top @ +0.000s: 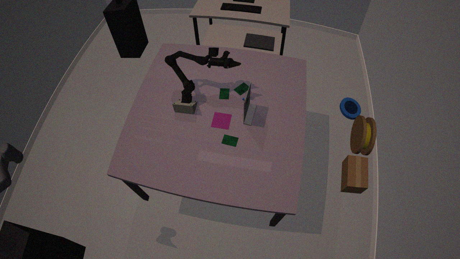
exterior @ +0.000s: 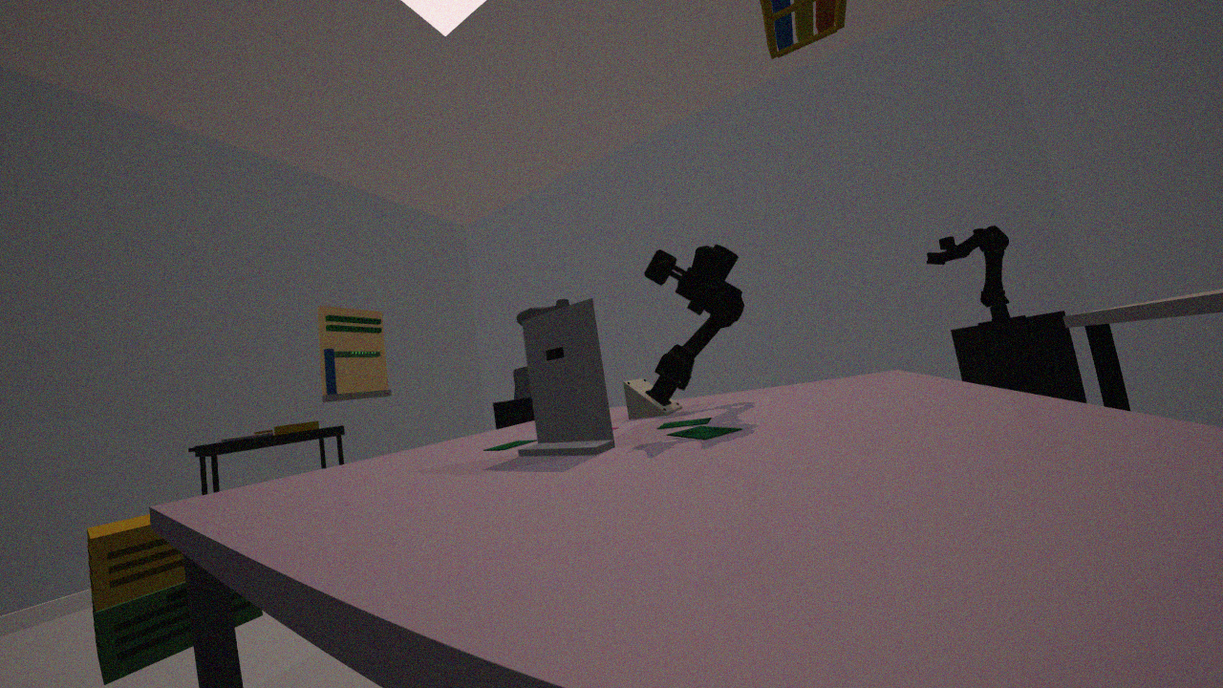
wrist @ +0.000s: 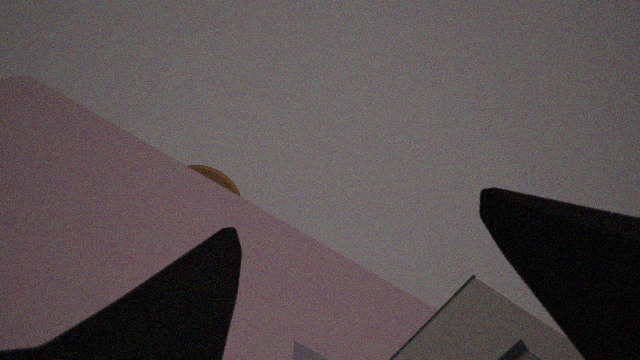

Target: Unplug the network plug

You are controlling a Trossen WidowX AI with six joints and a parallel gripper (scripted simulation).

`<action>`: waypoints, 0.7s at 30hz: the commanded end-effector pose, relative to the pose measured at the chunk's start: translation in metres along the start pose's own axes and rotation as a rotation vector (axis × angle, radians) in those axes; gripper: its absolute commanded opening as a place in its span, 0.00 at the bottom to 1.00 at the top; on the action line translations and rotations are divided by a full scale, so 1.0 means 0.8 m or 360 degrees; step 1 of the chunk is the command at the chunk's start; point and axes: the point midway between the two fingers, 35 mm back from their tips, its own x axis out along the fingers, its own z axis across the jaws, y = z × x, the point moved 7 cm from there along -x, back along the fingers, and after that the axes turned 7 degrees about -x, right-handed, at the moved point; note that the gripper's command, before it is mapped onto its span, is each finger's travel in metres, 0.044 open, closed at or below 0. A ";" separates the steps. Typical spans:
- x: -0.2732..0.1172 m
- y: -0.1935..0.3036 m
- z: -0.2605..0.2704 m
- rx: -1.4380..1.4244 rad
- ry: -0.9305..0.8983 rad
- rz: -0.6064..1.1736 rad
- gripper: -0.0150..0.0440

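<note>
Arm: the black arm (top: 180,69) rises from its base block (top: 184,107) on the pink table (top: 180,167) and reaches across, high above the surface.
Gripper: the gripper (top: 237,63) has its fingers spread wide with nothing between them; in the wrist view the two dark fingertips frame bare table and wall.
Panel: the grey upright panel (top: 246,109) stands on its foot plate, well apart from the gripper and lower than it.
Plug: a small blue-white speck (top: 243,98) on the arm-facing side of the panel is taken to be the plug, seated in its socket; it is too small to show the tab.
Socket, rear: the exterior view shows only the far face of the panel (exterior: 568,380) with a dark slot; the plug itself is hidden there.
Marked square: the magenta square (top: 221,120) lies between the base block and the panel; three green patches (top: 230,140) lie around it, and which mark is the goal cannot be confirmed, though the magenta one is the likeliest.
Step in hand: approach, judged from the gripper's distance; no contact yet.
Doing it well: bring the gripper down to socket height on the arm-facing side, square to the panel. Keep the fingers wide until they straddle the plug, one of them above the tab. Close so the tab is pressed down, then draw back straight along the socket's axis.
Risk: pulling before the tab is depressed, or at an angle, would probably jam the plug or tip the panel.
</note>
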 end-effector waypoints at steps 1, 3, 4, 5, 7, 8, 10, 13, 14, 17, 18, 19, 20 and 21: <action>0.000 0.001 0.000 -0.0006 0.0002 0.0002 0.89; 0.000 0.010 -0.002 -0.0056 0.0016 0.0019 0.80; 0.000 0.017 -0.003 -0.0094 0.0027 0.0032 0.75; 0.000 0.024 -0.005 -0.0131 0.0037 0.0045 0.71; -0.001 0.038 -0.007 -0.0207 0.0057 0.0073 0.62; -0.001 0.045 -0.009 -0.0245 0.0066 0.0087 0.58; -0.003 0.059 -0.011 -0.0320 0.0084 0.0116 0.52; -0.006 0.080 -0.015 -0.0433 0.0108 0.0161 0.52; -0.007 0.086 -0.016 -0.0470 0.0115 0.0177 0.52; -0.011 0.107 -0.019 -0.0582 0.0134 0.0225 0.52; -0.013 0.114 -0.020 -0.0619 0.0140 0.0241 0.52; -0.015 0.120 -0.021 -0.0656 0.0146 0.0258 0.52; -0.017 0.127 -0.022 -0.0693 0.0151 0.0275 0.52; -0.019 0.134 -0.024 -0.0730 0.0156 0.0292 0.52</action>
